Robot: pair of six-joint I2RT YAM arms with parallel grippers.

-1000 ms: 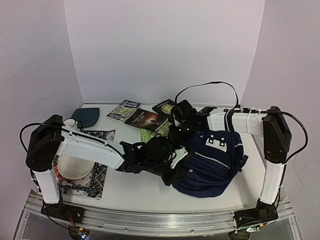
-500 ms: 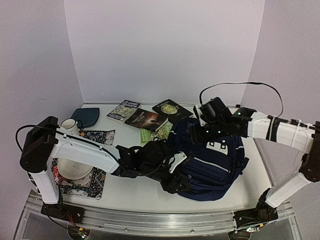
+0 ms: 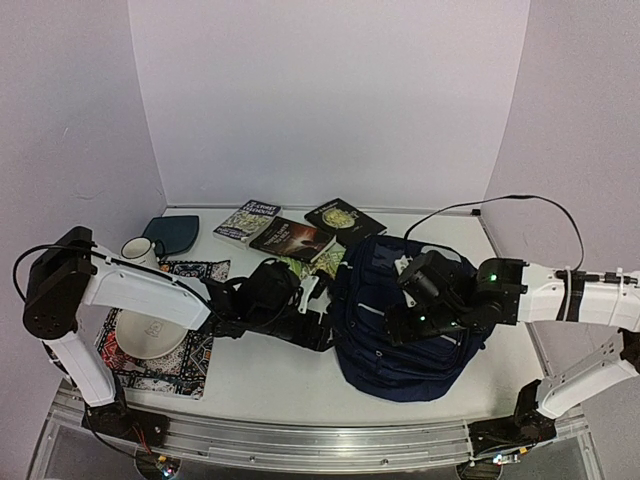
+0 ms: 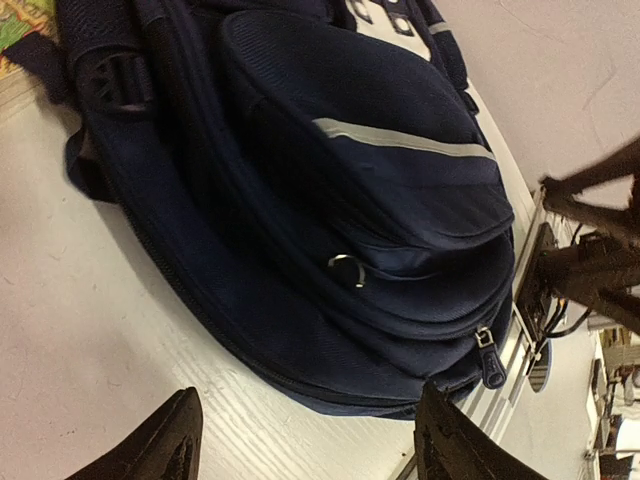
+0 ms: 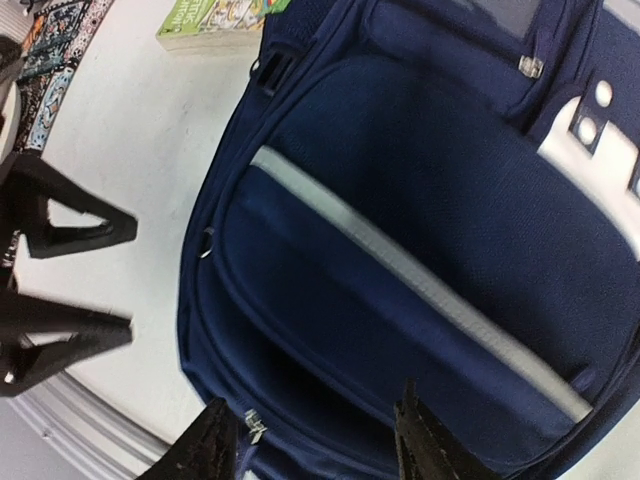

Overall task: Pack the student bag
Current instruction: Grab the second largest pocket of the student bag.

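The student bag [image 3: 415, 325], navy with thin pale stripes and white buckle patches, lies flat on the table right of centre. My left gripper [image 3: 320, 328] sits low at the bag's left edge. In the left wrist view it [image 4: 305, 445] is open over bare table, and the bag [image 4: 350, 180] with a zip pull [image 4: 487, 360] lies just beyond the fingertips. My right gripper [image 3: 402, 318] hovers over the middle of the bag. In the right wrist view it [image 5: 318, 440] is open with only the bag's front pocket [image 5: 420, 230] beneath it.
Three books [image 3: 292, 238] lie at the back, and a green one [image 3: 300, 268] is beside the bag's top. A dark-teal pouch [image 3: 175, 233] and a mug [image 3: 138, 250] stand at back left. A white plate [image 3: 145, 338] rests on a patterned mat [image 3: 190, 358] at front left.
My left gripper let go of the bag, opened and drew back to the left. My right arm swung from behind the bag to above its front, opening. The bag settled flatter.
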